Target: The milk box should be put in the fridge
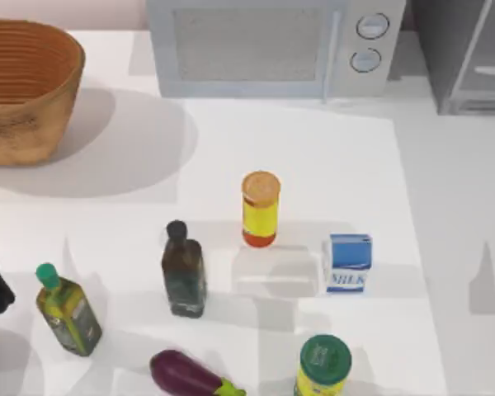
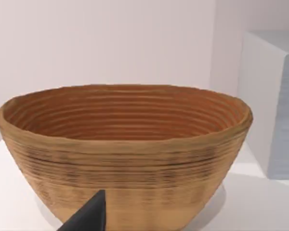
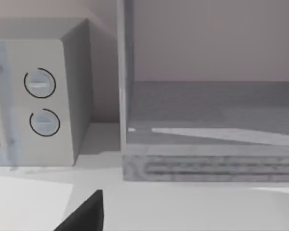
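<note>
Blue "MILK" lettering on upright milk box [image 1: 347, 262], mid-table

Basket [image 2: 125, 159]: I read woven fibre, coiled ridges, rough and matt.
Table [image 1: 445, 247]: smooth, matt white.
Microwave [image 1: 272, 45]: pale grey casing, smooth, plastic-like; door panel finely speckled.
Fridge [image 3: 207, 144]: grey, smooth walls, faint sheen on the inner floor.
Milk box [image 1: 347, 262]: looks like printed card, matt.
Yellow-labelled jar [image 1: 260, 209]: paper-like label, matt orange lid.
Dark bottle [image 1: 182, 271]: glossy, glass-like.
Green-capped bottle [image 1: 66, 311]: glossy, translucent.
Eggplant [image 1: 186, 374]: glossy purple skin.
</note>
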{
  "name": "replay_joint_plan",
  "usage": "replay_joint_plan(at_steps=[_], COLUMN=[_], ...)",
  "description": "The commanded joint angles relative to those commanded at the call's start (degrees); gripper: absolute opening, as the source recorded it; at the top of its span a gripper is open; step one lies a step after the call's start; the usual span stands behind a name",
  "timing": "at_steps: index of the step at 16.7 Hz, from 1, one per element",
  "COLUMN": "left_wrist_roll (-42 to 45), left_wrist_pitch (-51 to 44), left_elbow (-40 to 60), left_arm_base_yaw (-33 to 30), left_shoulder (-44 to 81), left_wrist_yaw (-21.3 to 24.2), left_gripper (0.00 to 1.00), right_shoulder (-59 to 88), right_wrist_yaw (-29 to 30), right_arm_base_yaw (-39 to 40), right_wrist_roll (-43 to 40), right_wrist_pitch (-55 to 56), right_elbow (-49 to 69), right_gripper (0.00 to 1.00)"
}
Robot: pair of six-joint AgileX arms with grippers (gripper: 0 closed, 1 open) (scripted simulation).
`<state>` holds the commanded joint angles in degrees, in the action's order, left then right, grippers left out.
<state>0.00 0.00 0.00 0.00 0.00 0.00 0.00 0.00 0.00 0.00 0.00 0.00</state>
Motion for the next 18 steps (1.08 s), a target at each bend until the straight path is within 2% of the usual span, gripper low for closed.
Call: replay_joint_plan(at_steps=[4, 8, 18], left_wrist_roll=[0.0, 0.0, 0.0], left_wrist_pitch=[0.0, 0.0, 0.0], left_elbow=[0.0, 0.0, 0.0], left_arm_base_yaw=[0.0, 0.0, 0.0], left_shoulder=[0.0, 0.0, 0.0], left_wrist_yaw=[0.0, 0.0, 0.0], left_gripper=[1.0, 1.0, 1.0], right_shoulder=[1.89, 12.85, 68.41], right_wrist_yaw=[1.23, 7.61, 32.22], right_arm_base_yaw=[1.47, 8.42, 37.63], right_wrist_roll=[1.38, 7.95, 31.43], right_wrist_pitch=[0.15, 0.77, 6.45], right_elbow=[0.81, 4.72, 23.54], right_gripper=[1.0, 1.0, 1.0])
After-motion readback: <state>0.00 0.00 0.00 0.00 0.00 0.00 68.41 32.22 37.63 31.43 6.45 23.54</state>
